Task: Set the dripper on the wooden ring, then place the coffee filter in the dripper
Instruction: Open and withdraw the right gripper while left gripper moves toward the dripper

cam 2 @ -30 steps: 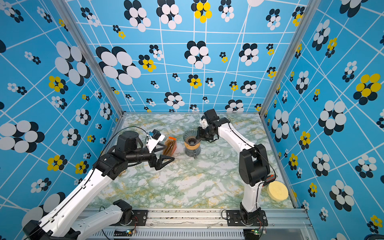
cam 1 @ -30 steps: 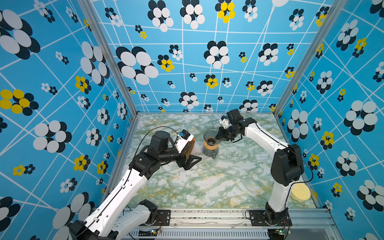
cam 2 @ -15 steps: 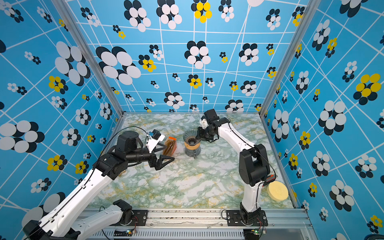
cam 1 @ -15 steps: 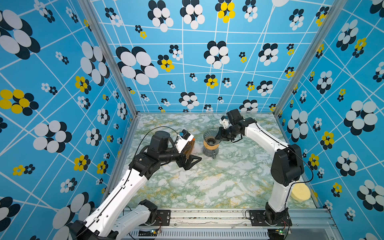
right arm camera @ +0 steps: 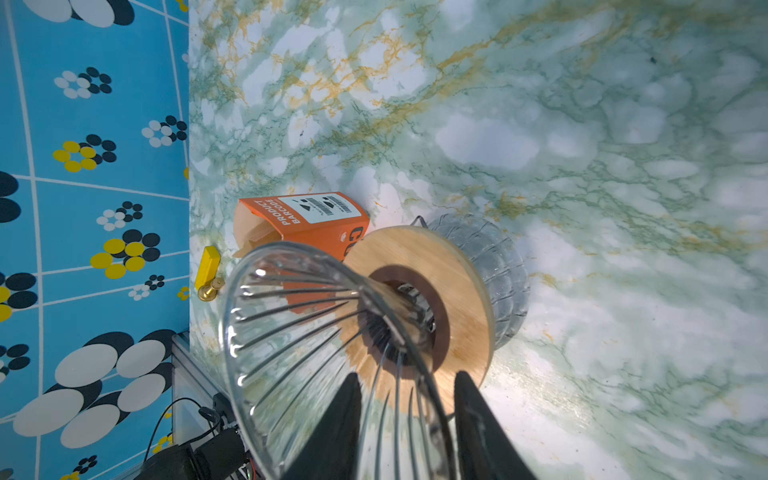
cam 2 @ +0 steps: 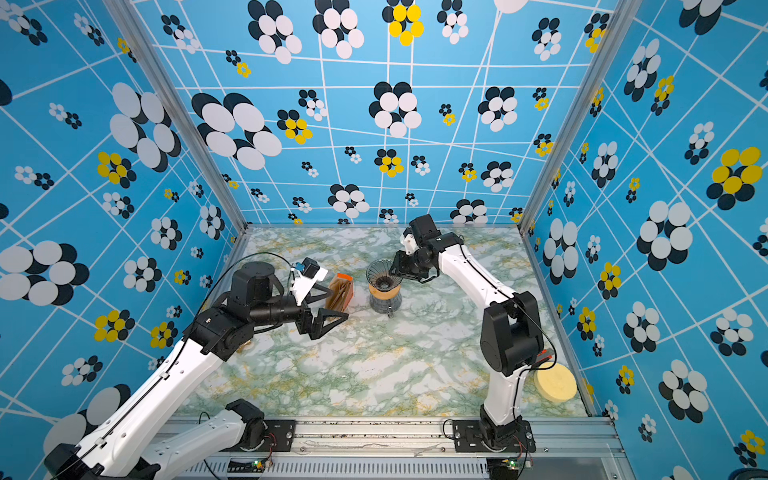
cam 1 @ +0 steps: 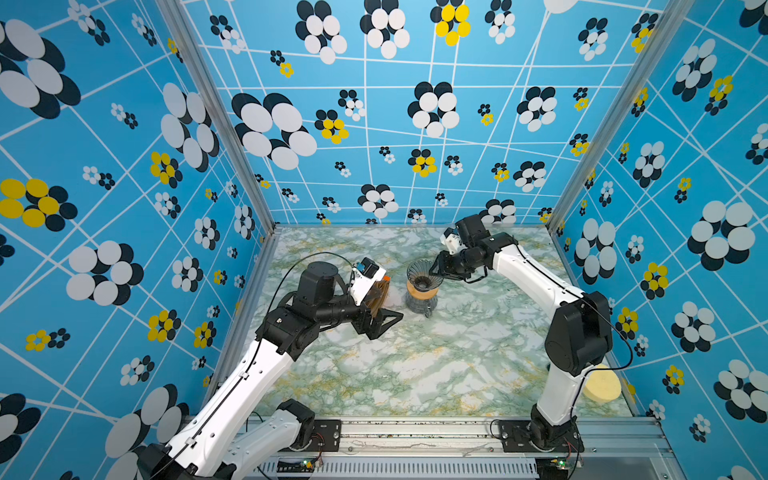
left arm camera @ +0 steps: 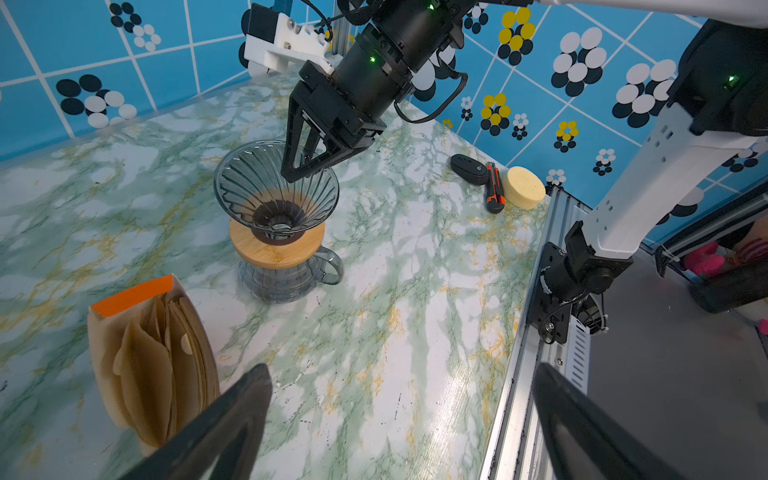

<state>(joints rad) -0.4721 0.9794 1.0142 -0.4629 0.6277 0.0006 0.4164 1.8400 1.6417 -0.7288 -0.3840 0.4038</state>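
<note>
Moved: right end effector [right arm camera: 407,378] now has jaws a bit apart around the rim of the clear ribbed glass cone dripper [left arm camera: 274,183], not pinching | left end effector [left arm camera: 401,374] wide open, empty | thin tan paper coffee filter [left arm camera: 145,365] in open orange cardboard box | tip: pinch just one.

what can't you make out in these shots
- Box of filters: in a top view, mostly hidden behind the left wrist camera.
- Right claw: in the right wrist view it straddles the dripper rim; contact with the glass is unclear.
- Yellow object, right wrist view: too small to identify.
</note>
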